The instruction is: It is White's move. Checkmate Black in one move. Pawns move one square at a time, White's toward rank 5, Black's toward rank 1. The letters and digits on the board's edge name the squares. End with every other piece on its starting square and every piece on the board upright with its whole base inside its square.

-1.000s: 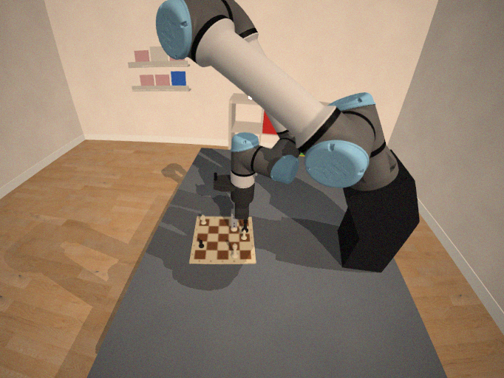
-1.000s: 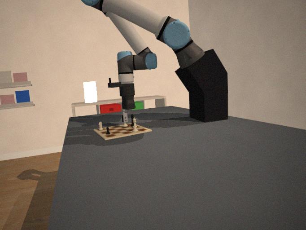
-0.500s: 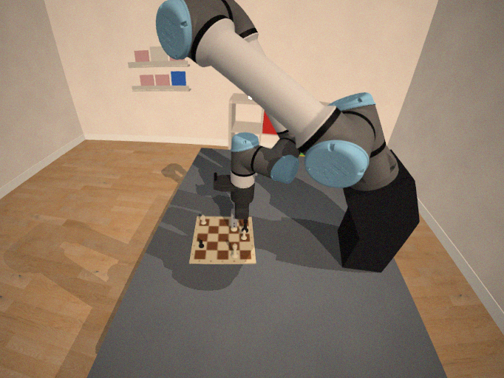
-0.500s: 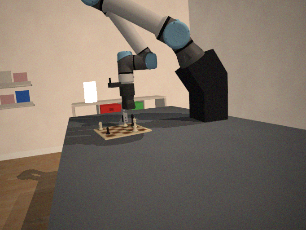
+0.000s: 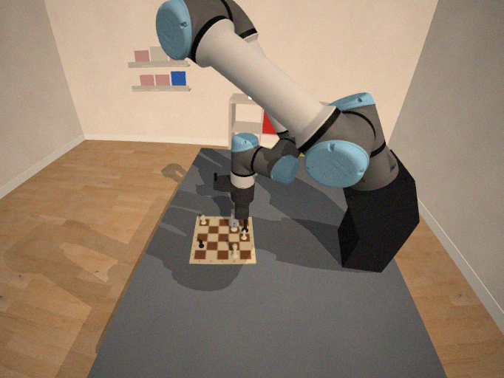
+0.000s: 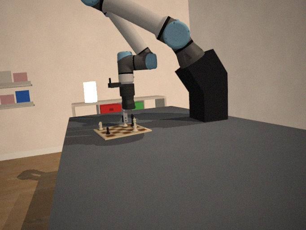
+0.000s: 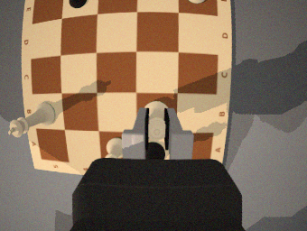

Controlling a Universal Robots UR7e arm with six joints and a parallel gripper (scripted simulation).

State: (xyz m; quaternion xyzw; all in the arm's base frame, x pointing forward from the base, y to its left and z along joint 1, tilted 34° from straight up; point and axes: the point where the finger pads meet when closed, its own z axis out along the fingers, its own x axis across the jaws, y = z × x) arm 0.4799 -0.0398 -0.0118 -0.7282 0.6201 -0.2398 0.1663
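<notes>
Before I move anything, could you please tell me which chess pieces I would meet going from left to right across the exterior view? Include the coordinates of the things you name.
White piece at the board's far-left corner (image 5: 202, 221) (image 6: 100, 126) (image 7: 197, 1), small black piece (image 5: 201, 244) (image 6: 107, 131) (image 7: 78, 2), white piece between the gripper's (image 5: 233, 224) (image 6: 124, 121) (image 7: 157, 128) fingers (image 5: 233, 229) (image 6: 124, 125), tall white piece (image 5: 234, 252) (image 6: 134, 127) (image 7: 46, 114).

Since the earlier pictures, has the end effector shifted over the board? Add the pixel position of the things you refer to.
No, not visibly: the end effector (image 5: 233, 225) (image 6: 124, 121) (image 7: 156, 121) stands over the same part of the chessboard (image 5: 222, 260) (image 6: 106, 138) (image 7: 227, 59) in both outside views.
</notes>
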